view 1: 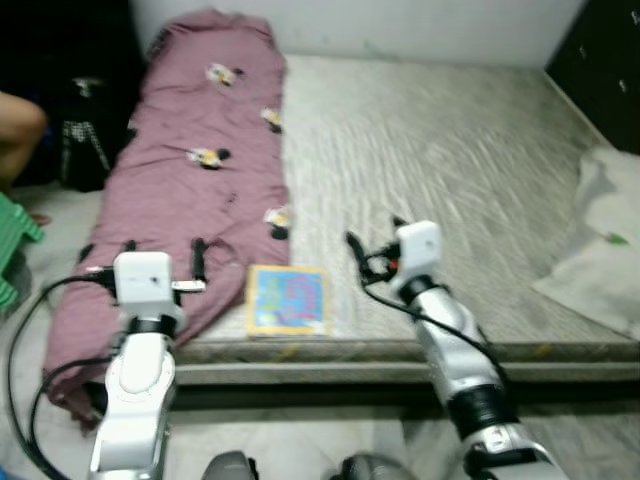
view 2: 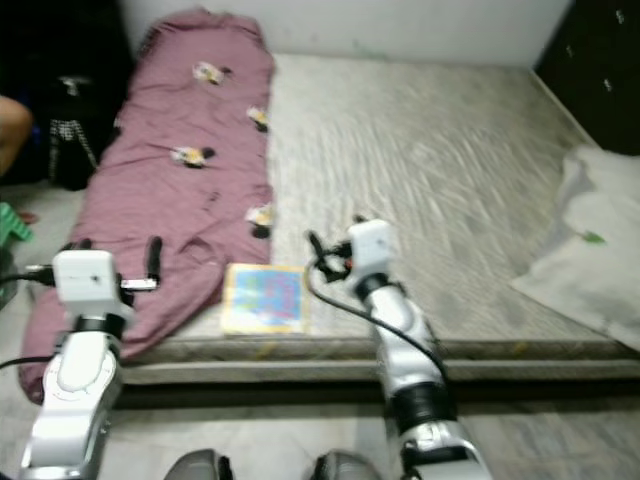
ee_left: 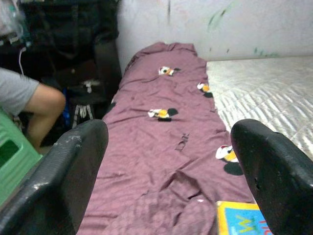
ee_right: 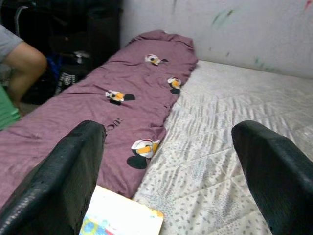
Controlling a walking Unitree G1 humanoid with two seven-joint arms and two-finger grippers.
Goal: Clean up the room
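Both silver arms reach forward over the near edge of a low bed with a pale grey quilted mattress (view 1: 440, 160). The left pincer (view 1: 165, 250) is held level above the near end of a long mauve blanket printed with small cartoon figures (view 1: 190, 180), which lies in a strip along the bed's left side from the wall to the front edge; its two black fingers (ee_left: 73, 166) stand wide apart and hold nothing. The right pincer (view 1: 372, 245) hovers over the bare mattress just right of a flat, colourful square picture book (view 1: 288, 298), which lies near the front edge, touching the blanket's right border; its fingers (ee_right: 73, 171) are likewise spread wide and empty. The right forearm angles up from the lower right, bent at the elbow. A crumpled white pillow (view 1: 600, 260) sits at the bed's right side. At the left, a person's bare leg (ee_left: 41, 105) and a green plastic stool (ee_left: 12, 156) show beside dark bags on the floor.
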